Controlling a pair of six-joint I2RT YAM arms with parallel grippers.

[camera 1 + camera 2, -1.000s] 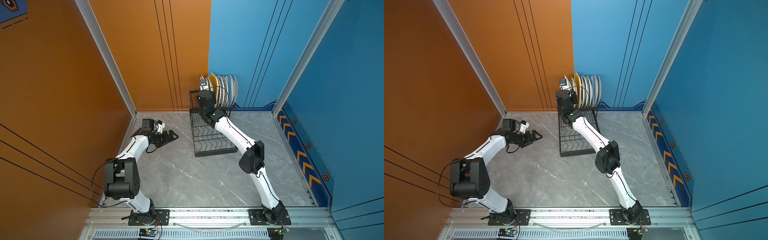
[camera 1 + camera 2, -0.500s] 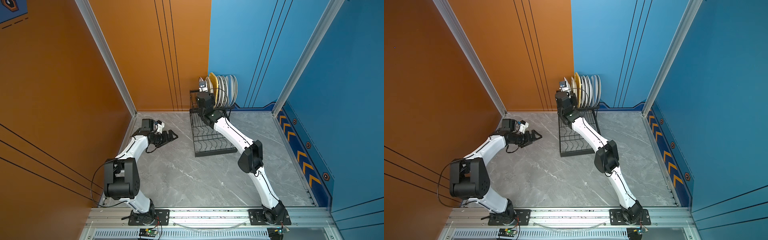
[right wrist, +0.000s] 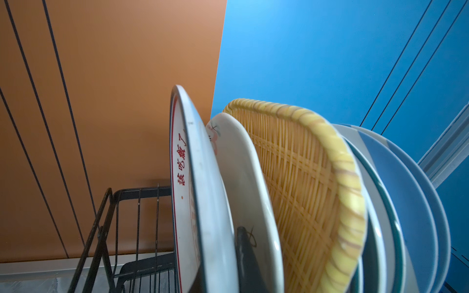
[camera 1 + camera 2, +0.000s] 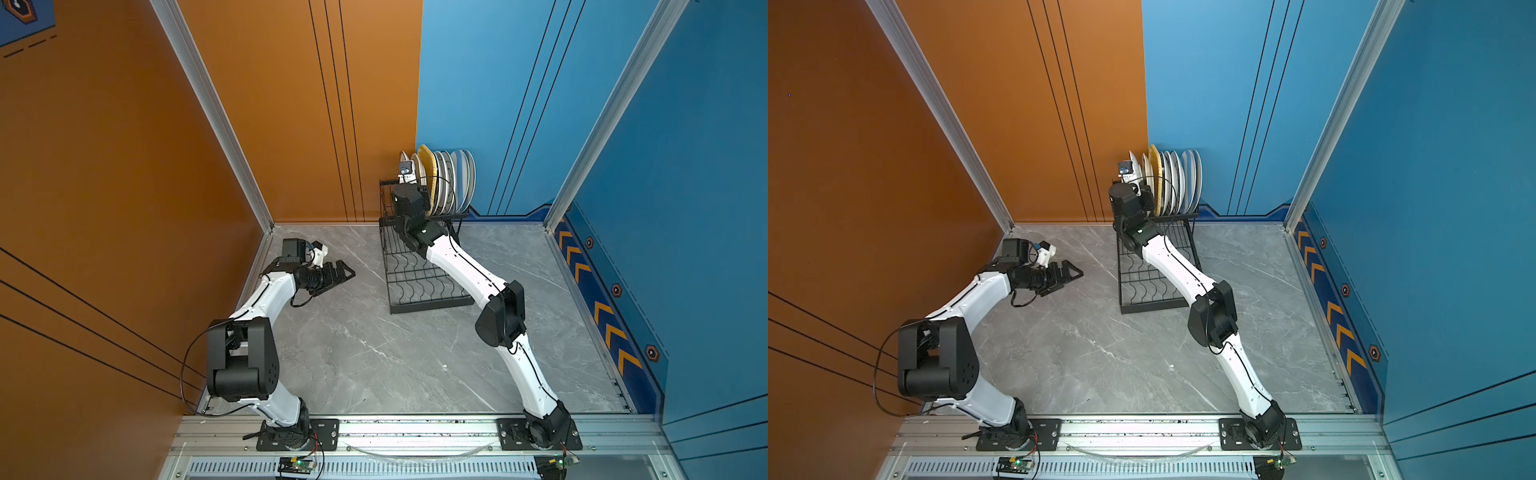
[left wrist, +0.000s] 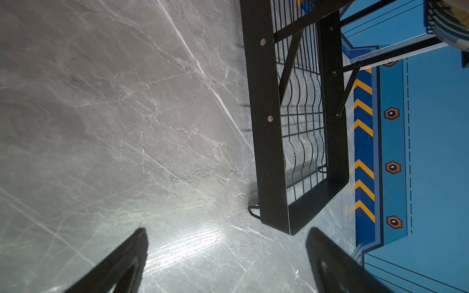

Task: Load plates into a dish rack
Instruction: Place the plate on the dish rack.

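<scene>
Your right gripper [image 4: 409,181] was clamped shut, seemingly on the red-lettered plate [image 3: 183,177]. That one sat at the end of the plates [image 4: 448,183] in the dish rack [image 4: 415,286], at the table's [image 4: 374,365] back edge. Looked like the final slotting step. Left gripper [image 5: 228,231] hung wide apart, empty. Next up: let go, then back out gently.

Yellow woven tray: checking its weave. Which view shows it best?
Right wrist view: yellow woven tray is close, weave sharp. Both top views show only its rim among plates; left wrist view shows no weave.
</scene>
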